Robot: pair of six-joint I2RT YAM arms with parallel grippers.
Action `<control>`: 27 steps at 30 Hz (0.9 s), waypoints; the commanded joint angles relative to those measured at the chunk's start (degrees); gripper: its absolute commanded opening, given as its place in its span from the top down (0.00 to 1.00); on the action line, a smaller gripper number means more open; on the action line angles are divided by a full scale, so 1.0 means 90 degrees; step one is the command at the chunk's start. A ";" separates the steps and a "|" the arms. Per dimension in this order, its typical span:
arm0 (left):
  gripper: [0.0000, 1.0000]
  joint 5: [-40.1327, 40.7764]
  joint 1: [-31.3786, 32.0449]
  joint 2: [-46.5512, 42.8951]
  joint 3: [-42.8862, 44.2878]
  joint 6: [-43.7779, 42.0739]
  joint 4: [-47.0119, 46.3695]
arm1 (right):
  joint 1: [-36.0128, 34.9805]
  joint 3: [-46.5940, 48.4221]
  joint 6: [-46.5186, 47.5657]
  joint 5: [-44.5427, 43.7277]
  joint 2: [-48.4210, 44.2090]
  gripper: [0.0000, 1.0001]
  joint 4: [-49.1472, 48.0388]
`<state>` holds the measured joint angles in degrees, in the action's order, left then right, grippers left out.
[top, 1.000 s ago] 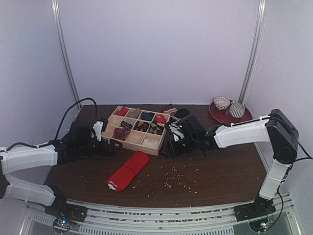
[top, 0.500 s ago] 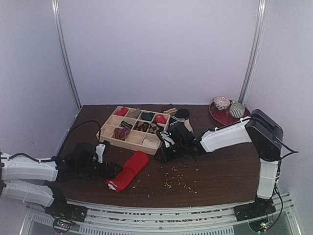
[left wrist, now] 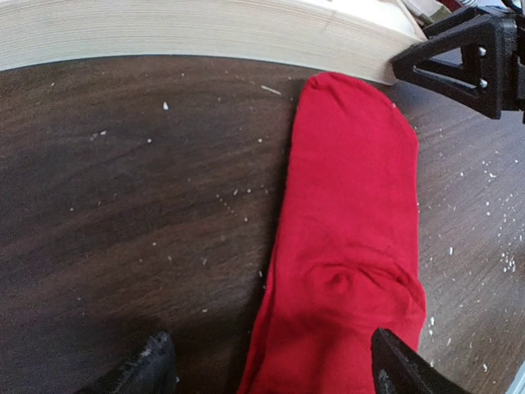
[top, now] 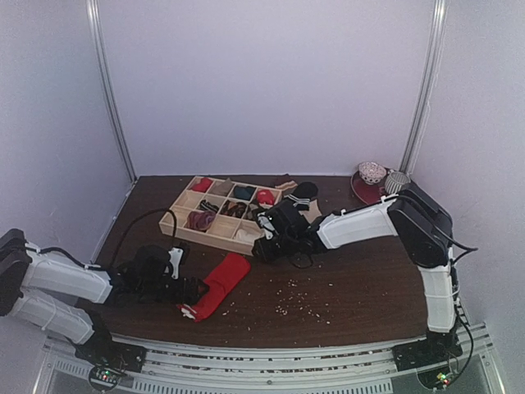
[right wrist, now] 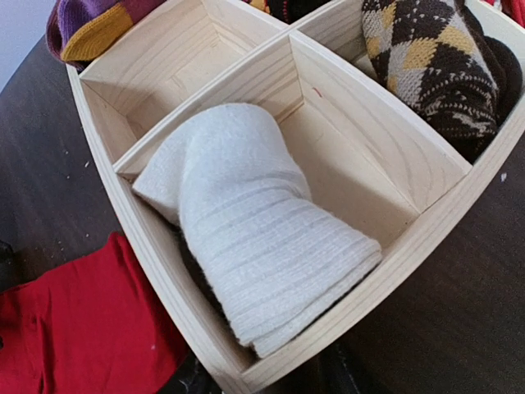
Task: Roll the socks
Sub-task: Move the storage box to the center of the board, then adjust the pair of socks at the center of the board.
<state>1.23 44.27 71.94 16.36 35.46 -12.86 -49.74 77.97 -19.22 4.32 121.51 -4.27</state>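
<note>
We see the plain bright red fabric sock lying flat and unrolled on the dark brown wooden worktop, one end just beside the near wall of the pale wooden divided tray; the left gripper is low over the sock's other end, its fingertips standing well apart with the red fabric between them, so it is open and holds nothing; the dark brown sock with tan diamond argyle pattern lies bundled in a tray compartment, next to the compartment that holds a folded white ribbed sock; the right gripper sits at the tray's near corner, close to the red sock's far end; we cannot tell whether it is open or closed; pale crumbs are scattered over the worktop nearby.
</note>
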 commanded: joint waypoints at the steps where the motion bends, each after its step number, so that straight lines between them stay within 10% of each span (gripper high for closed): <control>1: 0.19 -0.0186 0.0022 0.0462 -0.0085 -0.0088 -0.0668 | 0.0154 0.0371 0.0295 -0.0283 0.0157 0.60 -0.0075; 20: 0.40 -0.1054 0.1661 0.2213 0.0490 0.1215 -0.2130 | 0.0076 -0.3145 -0.0124 0.0627 -0.3204 0.56 -0.1316; 27: 0.26 -0.0744 0.1890 0.2294 0.0679 0.1315 -0.2247 | -0.0600 -0.4298 0.1266 0.1337 -0.4171 0.49 -0.1720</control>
<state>-6.17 60.45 92.60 23.33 45.10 -35.92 -50.98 43.92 -16.62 11.75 88.25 -17.39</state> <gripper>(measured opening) 0.685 0.471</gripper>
